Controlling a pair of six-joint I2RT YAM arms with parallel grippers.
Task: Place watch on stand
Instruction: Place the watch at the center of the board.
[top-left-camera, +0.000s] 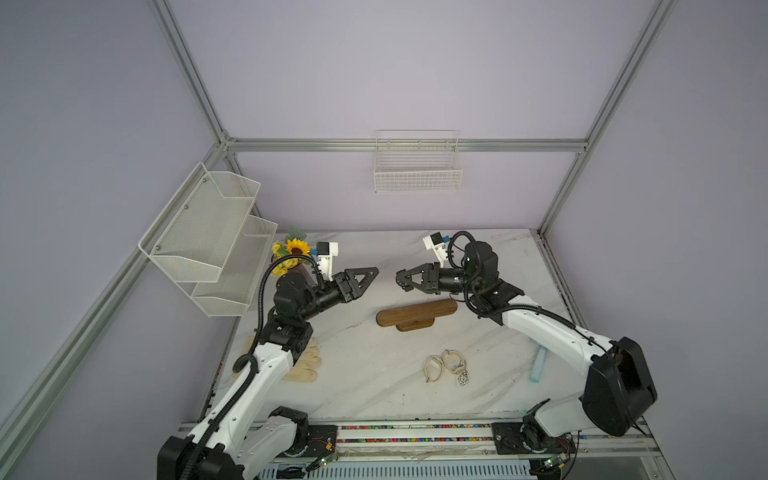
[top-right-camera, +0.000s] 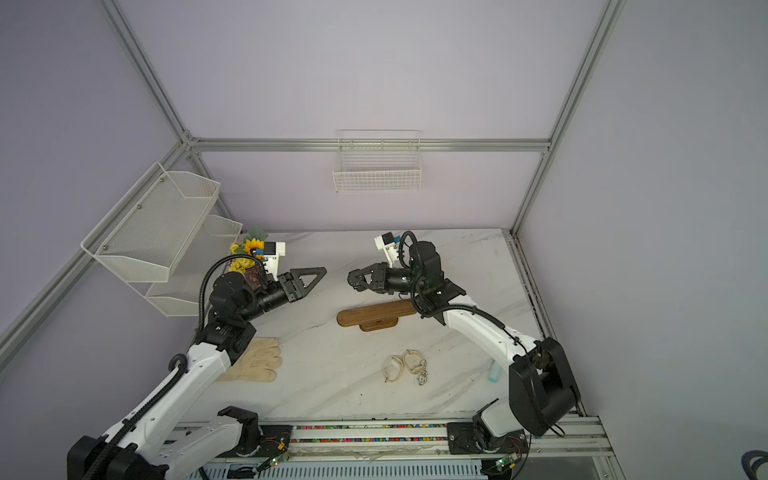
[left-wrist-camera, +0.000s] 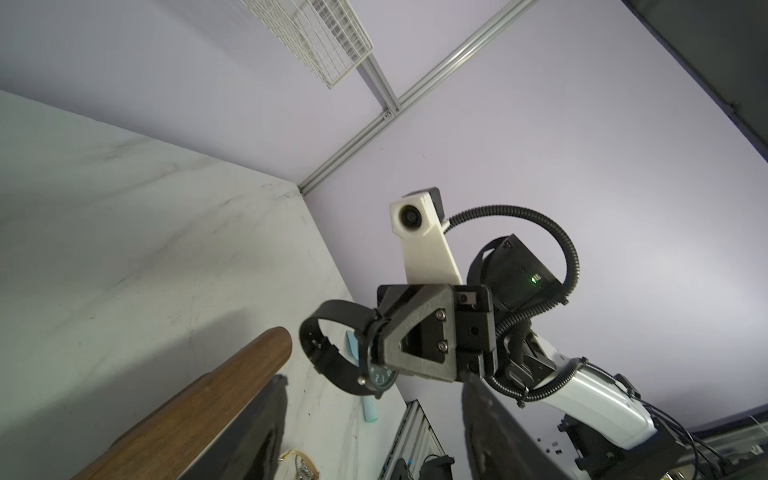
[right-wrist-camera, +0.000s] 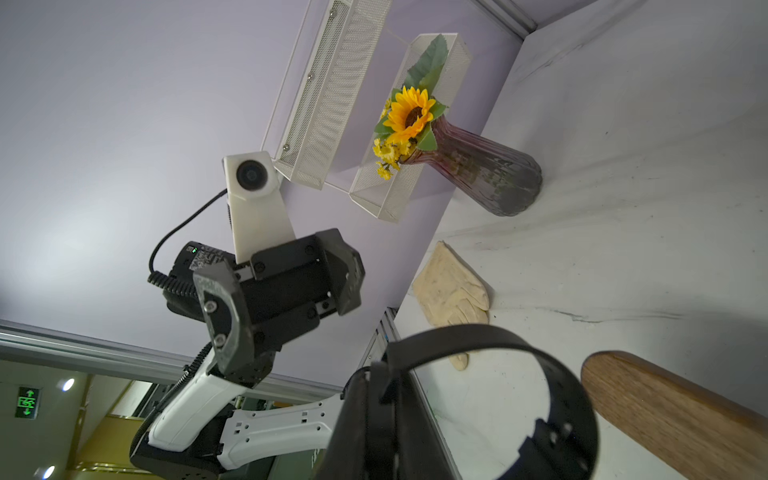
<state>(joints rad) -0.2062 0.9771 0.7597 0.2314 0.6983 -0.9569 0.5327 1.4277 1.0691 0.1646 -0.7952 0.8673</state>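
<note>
We logged the right gripper (top-left-camera: 401, 283) clamping the watch (left-wrist-camera: 328, 357), and the left gripper (top-left-camera: 374, 274) open and empty. The stand (top-left-camera: 415, 311) lay at the right gripper's 5 o'clock, bar running 9-to-3.

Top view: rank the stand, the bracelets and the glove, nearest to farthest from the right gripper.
1. stand, close beside the right gripper, just toward the front.
2. bracelets, farther front, near the middle.
3. glove, front, over by the left arm.
</note>
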